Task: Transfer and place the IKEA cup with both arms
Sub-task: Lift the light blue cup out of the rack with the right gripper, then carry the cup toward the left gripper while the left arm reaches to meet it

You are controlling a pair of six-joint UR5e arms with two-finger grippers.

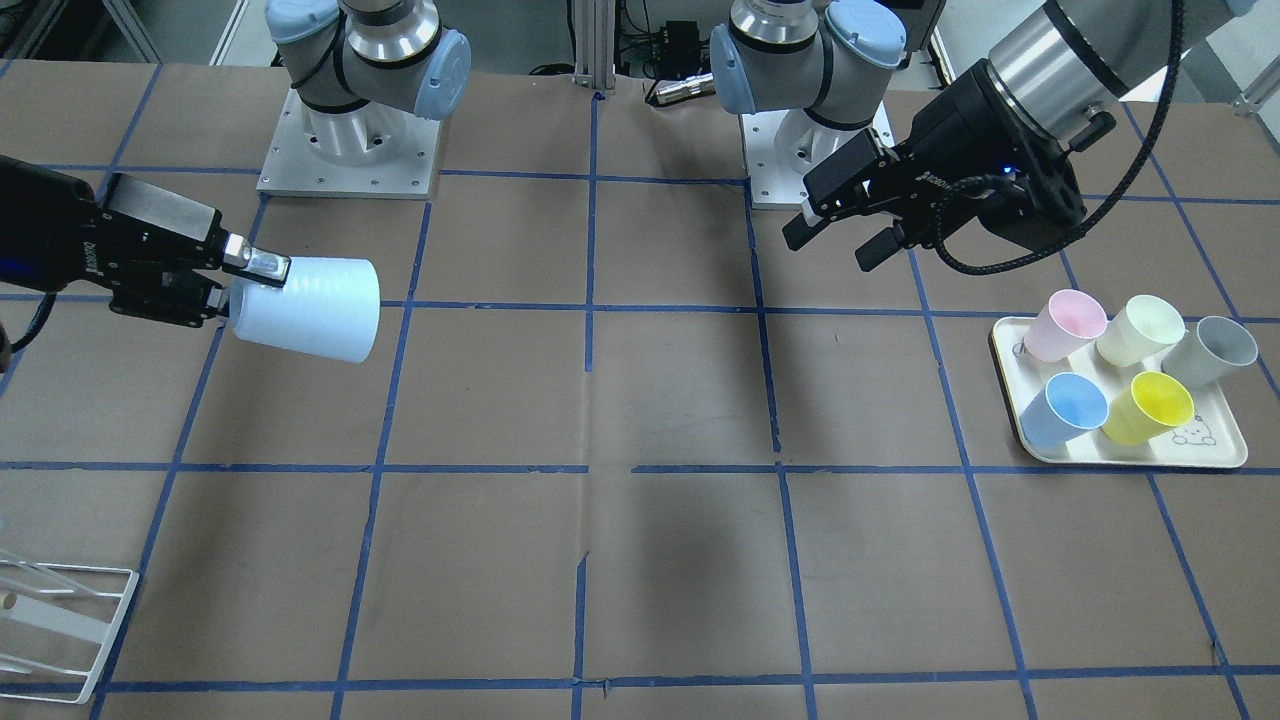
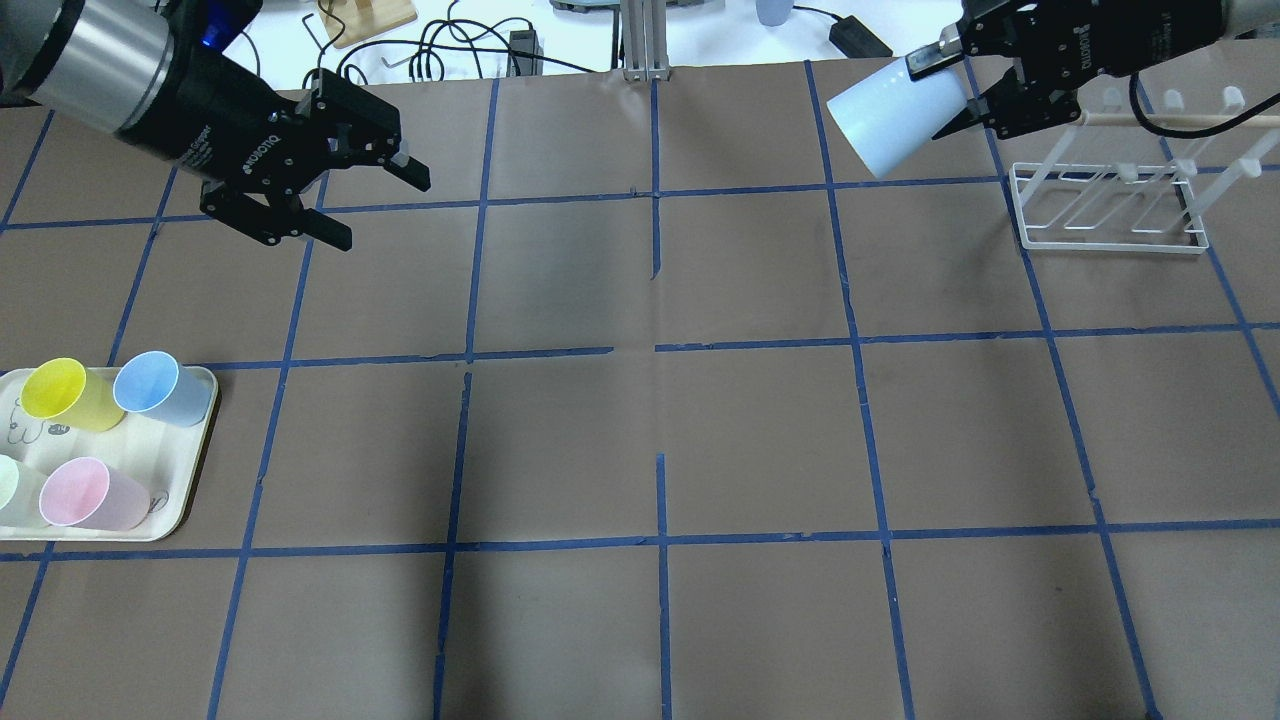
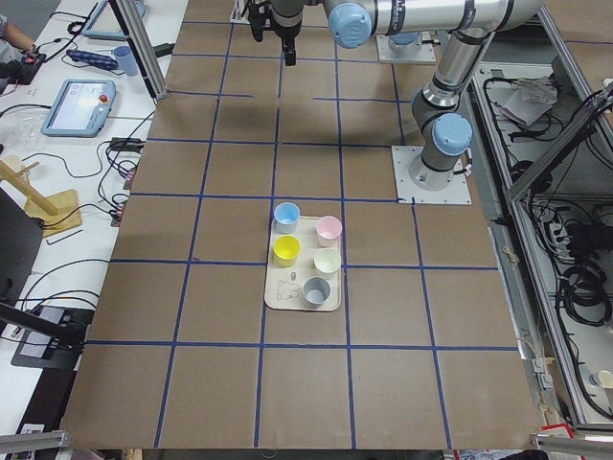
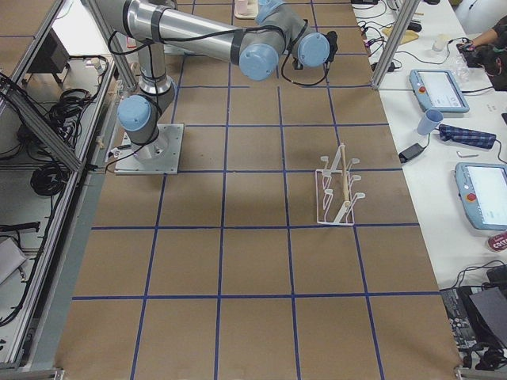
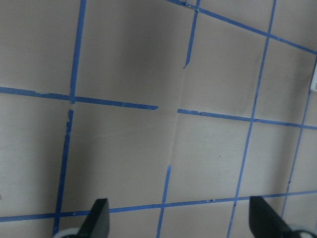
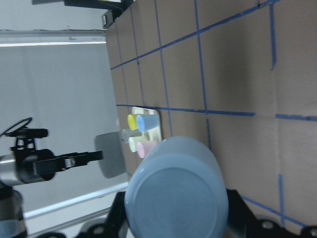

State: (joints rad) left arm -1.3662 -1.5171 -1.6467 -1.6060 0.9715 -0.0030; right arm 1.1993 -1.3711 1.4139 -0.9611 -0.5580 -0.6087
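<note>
My right gripper is shut on the base end of the pale light-blue IKEA cup and holds it on its side in the air above the table. In the overhead view the cup hangs at the far right, just left of the rack, in the right gripper. The right wrist view shows the cup's base close up between the jaws. My left gripper is open and empty, above the table on the other side. Its fingertips show wide apart over bare table.
A cream tray holds several pastel cups, among them another blue cup and a grey cup; the tray also shows in the overhead view. A white wire rack stands at the far right of the table.
</note>
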